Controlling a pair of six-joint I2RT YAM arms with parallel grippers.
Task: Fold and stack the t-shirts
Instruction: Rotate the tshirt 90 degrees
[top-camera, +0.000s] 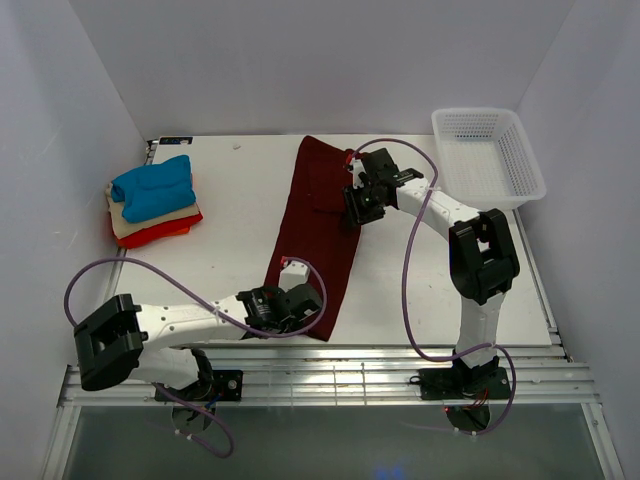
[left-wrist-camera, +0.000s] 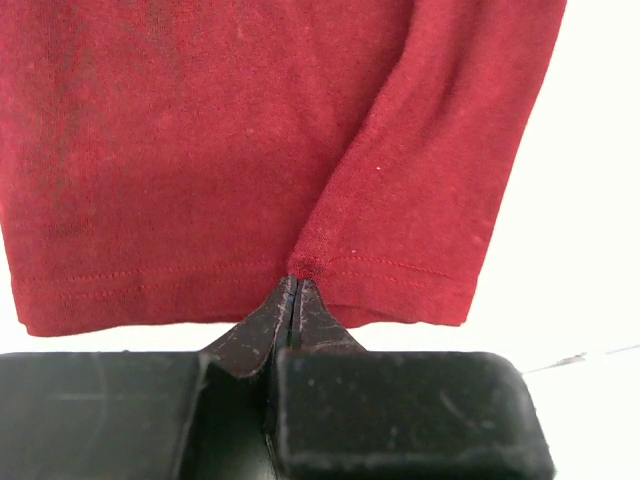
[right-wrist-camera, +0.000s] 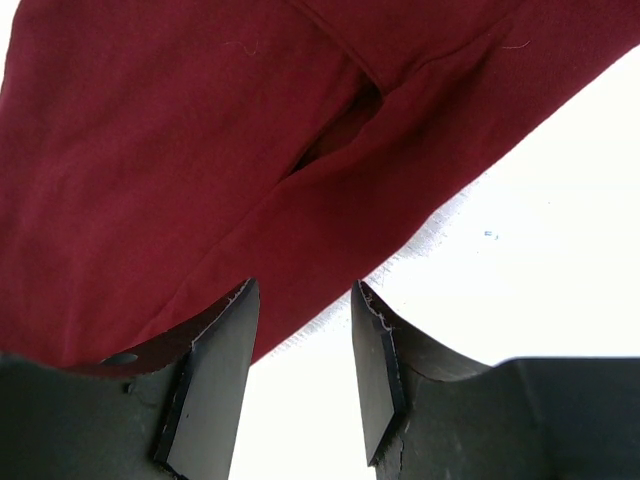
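We see the maroon t-shirt (top-camera: 318, 235) lying as a long strip mid-desk (top-camera: 225, 260). Our left claw (left-wrist-camera: 295, 285) is pinching its near hem. The right claw (right-wrist-camera: 305, 300) hangs spread over its right edge, perhaps touching cloth. A blue shirt (top-camera: 152, 188) tops the folded pile far left.

The left end effector (left-wrist-camera: 295, 284) (jaws pressed together) pinches the maroon t-shirt (left-wrist-camera: 200, 150) at its hem.
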